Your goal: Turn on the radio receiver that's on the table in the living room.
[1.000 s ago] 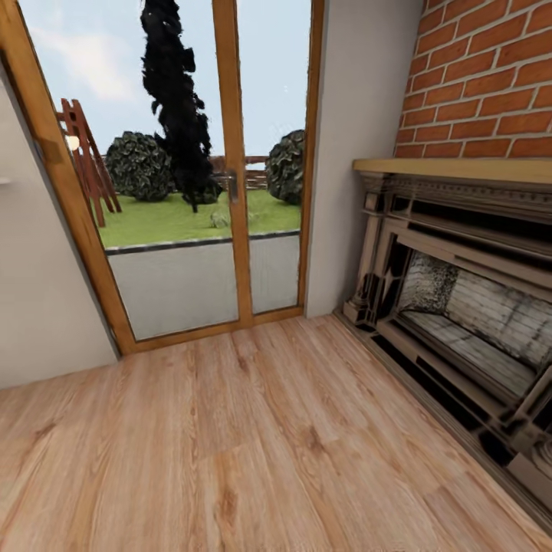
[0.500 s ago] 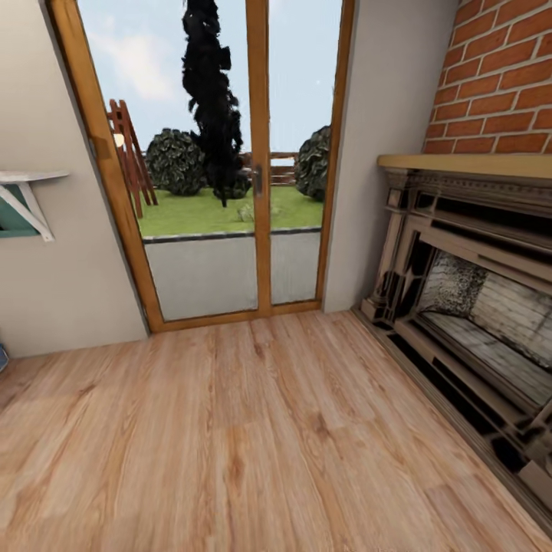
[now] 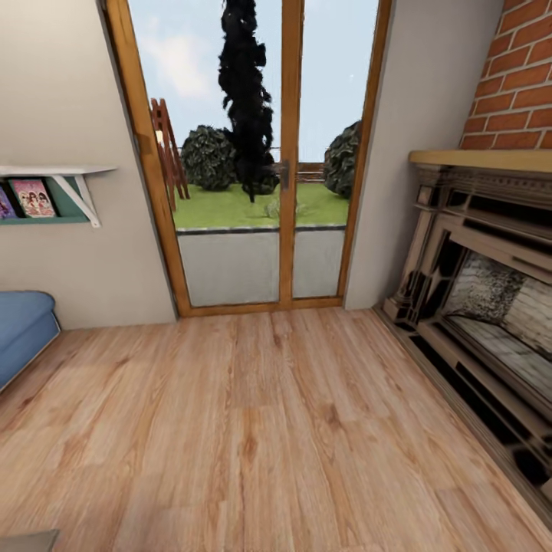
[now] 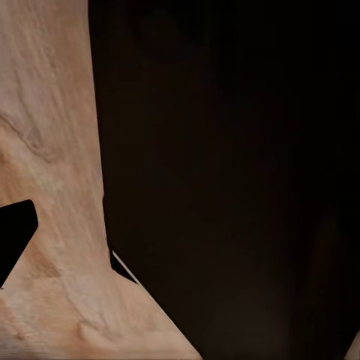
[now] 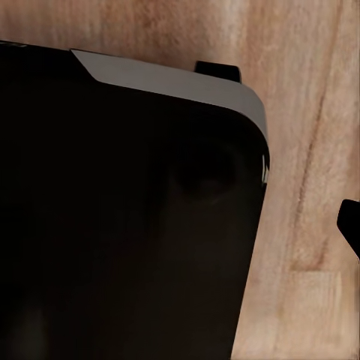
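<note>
Tool states cannot be told; wrist views give dark robot body over plank floor (image 3: 261, 429). Searching step: glazed door (image 3: 261, 153), fireplace (image 3: 491, 307), sofa corner (image 3: 19, 326) ahead; next, find the radio.

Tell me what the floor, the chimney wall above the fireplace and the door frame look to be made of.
The floor looks like light wood planks with a satin sheen: grain streaks and plank seams show. The chimney wall looks like red brick, matte, with pale mortar lines. The door frame looks like varnished orange-brown wood around glass panes, though as a render it could be any smooth painted material.
</note>
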Available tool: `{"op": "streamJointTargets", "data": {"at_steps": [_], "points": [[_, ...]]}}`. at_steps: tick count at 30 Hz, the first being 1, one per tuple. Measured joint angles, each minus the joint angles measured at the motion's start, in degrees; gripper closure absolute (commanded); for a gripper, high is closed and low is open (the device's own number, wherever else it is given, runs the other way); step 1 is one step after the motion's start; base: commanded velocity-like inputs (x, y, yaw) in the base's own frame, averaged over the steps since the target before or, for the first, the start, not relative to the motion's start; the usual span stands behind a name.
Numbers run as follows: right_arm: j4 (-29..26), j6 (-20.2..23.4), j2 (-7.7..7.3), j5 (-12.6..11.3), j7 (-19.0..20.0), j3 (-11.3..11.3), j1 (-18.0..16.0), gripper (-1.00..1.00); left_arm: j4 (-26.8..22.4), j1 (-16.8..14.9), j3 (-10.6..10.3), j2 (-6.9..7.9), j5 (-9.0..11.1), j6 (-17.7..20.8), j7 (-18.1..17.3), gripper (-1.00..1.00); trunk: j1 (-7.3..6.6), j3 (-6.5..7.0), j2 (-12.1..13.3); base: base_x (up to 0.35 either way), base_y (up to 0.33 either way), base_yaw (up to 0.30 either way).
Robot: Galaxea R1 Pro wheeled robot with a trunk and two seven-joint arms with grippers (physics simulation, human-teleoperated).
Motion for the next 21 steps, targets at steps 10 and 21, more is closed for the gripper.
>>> {"op": "streamJointTargets", "data": {"at_steps": [10, 21], "points": [[0.0, 0.0, 0.00, 0.0, -0.1, 0.0, 0.0, -1.00, 0.0, 0.0, 0.0, 0.00, 0.0, 0.0, 0.0, -1.00, 0.00, -0.50, 0.0, -0.002, -0.001, 0.239], [0.0, 0.0, 0.00, 0.0, -0.1, 0.0, 0.0, -1.00, 0.0, 0.0, 0.0, 0.00, 0.0, 0.0, 0.0, -1.00, 0.00, -1.05, 0.0, 0.000, 0.000, 0.239]]}}
